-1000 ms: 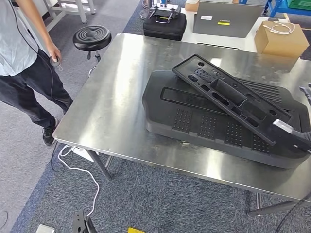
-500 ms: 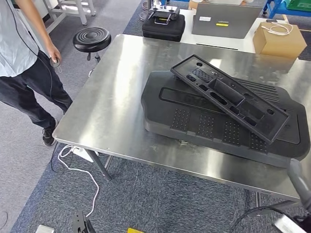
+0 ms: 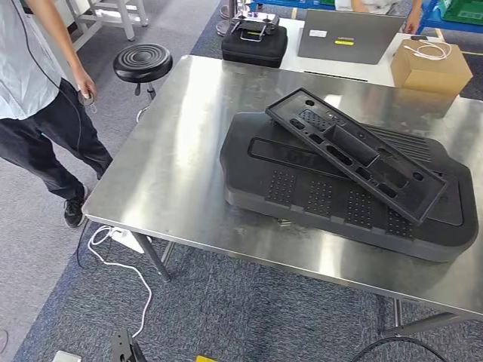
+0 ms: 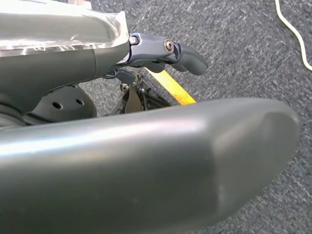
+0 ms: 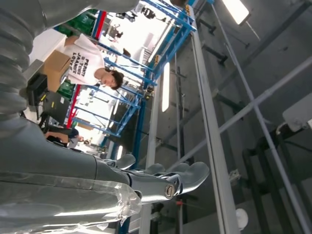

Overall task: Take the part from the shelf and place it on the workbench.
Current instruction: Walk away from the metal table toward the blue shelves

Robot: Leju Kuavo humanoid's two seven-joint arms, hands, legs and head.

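Grey-blue carpet floor (image 3: 239,309), black round stool (image 3: 143,60), blue shelving (image 5: 147,92)

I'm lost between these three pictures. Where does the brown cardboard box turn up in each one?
Head view: the cardboard box is at the top right, on the white table beyond the steel workbench.
Right wrist view: the box is at the upper left, beside a person in a white T-shirt.
Left wrist view: not in it.
Shared landmark: the blue racking near the box.

Part (image 3: 356,154) lies tilted on panel (image 3: 347,188), right half of workbench (image 3: 170,166); stool (image 3: 143,60) beyond left corner.
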